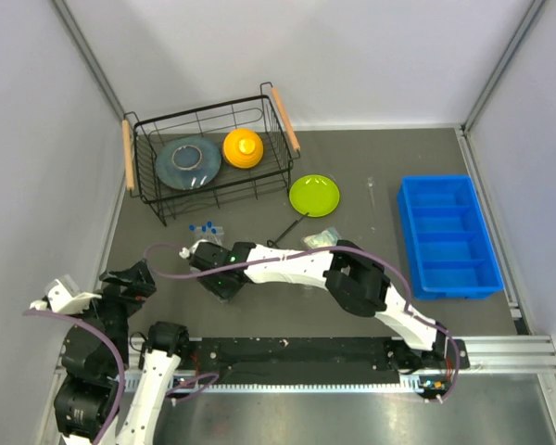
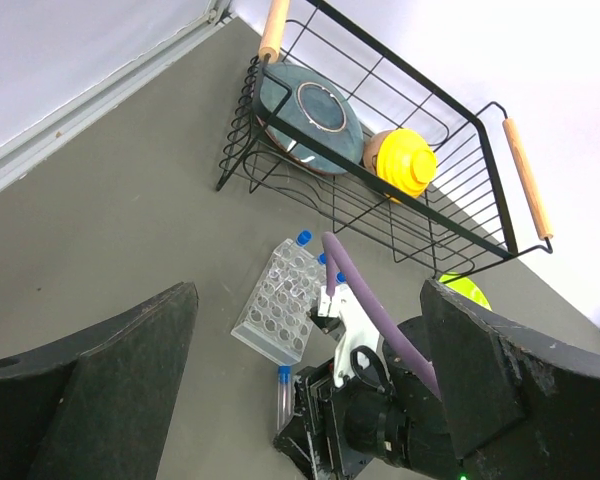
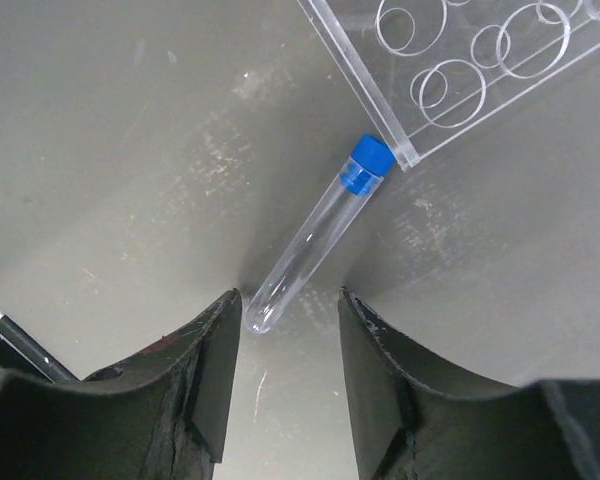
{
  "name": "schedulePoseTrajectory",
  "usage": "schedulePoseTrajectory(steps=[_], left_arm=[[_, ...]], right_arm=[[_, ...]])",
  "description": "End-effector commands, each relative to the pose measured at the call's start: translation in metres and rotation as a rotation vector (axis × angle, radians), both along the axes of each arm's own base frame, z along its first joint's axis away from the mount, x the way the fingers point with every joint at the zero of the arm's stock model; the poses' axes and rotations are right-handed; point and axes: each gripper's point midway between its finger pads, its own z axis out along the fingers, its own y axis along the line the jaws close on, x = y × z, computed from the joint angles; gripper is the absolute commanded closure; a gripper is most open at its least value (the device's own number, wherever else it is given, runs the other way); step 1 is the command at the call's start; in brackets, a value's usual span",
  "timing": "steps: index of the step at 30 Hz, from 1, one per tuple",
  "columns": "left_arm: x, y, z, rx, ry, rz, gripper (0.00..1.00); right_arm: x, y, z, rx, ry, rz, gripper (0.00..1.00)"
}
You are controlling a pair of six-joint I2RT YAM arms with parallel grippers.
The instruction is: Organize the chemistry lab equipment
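Note:
A clear blue-capped test tube lies flat on the table, its cap touching a corner of the clear plastic tube rack. My right gripper is open and low over the table, with one finger on each side of the tube's rounded end. The left wrist view shows the rack, the lying tube and more blue caps behind the rack. My left gripper is open and empty, held above the table at the near left. A crinkly clear packet lies beside the right arm. The goggles are not clearly visible.
A black wire basket at the back left holds a grey plate and an orange bowl. A lime-green plate lies mid-table. A blue bin stands at the right. A thin clear rod lies near it.

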Motion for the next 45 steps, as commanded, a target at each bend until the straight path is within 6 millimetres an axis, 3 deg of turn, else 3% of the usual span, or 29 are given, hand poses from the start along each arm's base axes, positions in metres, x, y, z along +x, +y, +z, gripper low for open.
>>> schedulePoseTrajectory(steps=[1,12,19,20,23,24,29,30,32,36,38,40,41,45], left_arm=[[-0.003,-0.001,0.007,-0.001,-0.03,-0.01,0.02],[-0.003,-0.007,0.005,0.001,-0.021,-0.044,0.02],[0.005,-0.025,-0.004,-0.022,0.009,-0.13,0.02],[0.008,-0.03,-0.008,-0.028,0.022,-0.159,0.02],[0.012,-0.042,-0.015,-0.056,0.038,-0.21,0.02],[0.013,-0.044,-0.016,-0.071,0.039,-0.221,0.02],[0.017,-0.06,-0.017,-0.123,0.024,-0.288,0.02],[0.018,-0.066,-0.015,-0.147,0.016,-0.318,0.02],[0.022,-0.075,-0.018,-0.178,0.019,-0.354,0.02],[0.038,-0.111,-0.016,-0.308,0.01,-0.508,0.02],[0.043,-0.133,-0.025,-0.37,0.041,-0.611,0.02],[0.052,-0.153,-0.027,-0.465,0.047,-0.706,0.02],[0.054,-0.159,-0.028,-0.496,0.047,-0.731,0.02],[0.066,-0.182,-0.032,-0.64,0.06,-0.837,0.02]], right_arm=[[0.005,0.001,0.003,-0.022,-0.065,-0.016,0.59],[0.004,-0.016,-0.006,-0.062,-0.05,-0.002,0.76],[0.008,-0.036,0.006,-0.03,0.023,0.015,0.87],[0.008,-0.035,0.019,0.005,0.026,0.018,0.88],[0.013,-0.038,0.035,0.069,0.068,0.029,0.88],[0.016,-0.036,0.053,0.121,0.063,0.035,0.89],[0.027,-0.048,0.096,0.258,0.119,0.058,0.89],[0.03,-0.049,0.112,0.297,0.104,0.07,0.89],[0.03,-0.055,0.123,0.332,0.113,0.094,0.89],[0.04,-0.072,0.156,0.42,0.093,0.14,0.89],[0.036,-0.08,0.174,0.468,0.09,0.176,0.89],[0.033,-0.088,0.178,0.488,0.086,0.223,0.89],[0.028,-0.091,0.191,0.516,0.068,0.243,0.89],[0.013,-0.098,0.201,0.557,0.067,0.33,0.89]])
